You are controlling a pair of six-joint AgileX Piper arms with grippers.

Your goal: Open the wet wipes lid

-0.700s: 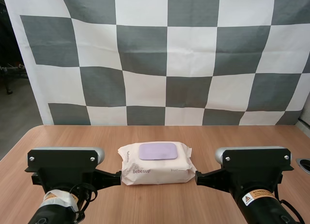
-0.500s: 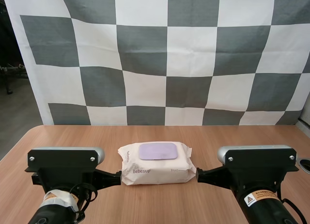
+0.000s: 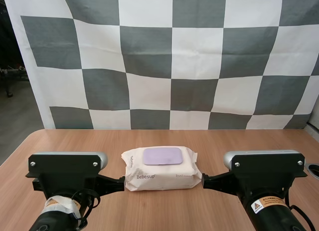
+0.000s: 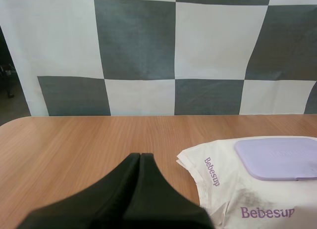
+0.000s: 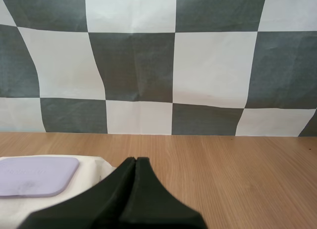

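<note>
Both flanks of the Bebesup wet wipes pack (image 3: 162, 175) are covered, left gripper (image 4: 140, 157) and right gripper (image 5: 135, 162) clenched empty beside it, its lilac lid (image 3: 163, 155) flat, so opening looks unstarted: one gripper must spread and catch the lid's edge.

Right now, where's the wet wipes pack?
In the high view the wet wipes pack lies centred on the table, between the left gripper at its left end and the right gripper at its right end.
</note>
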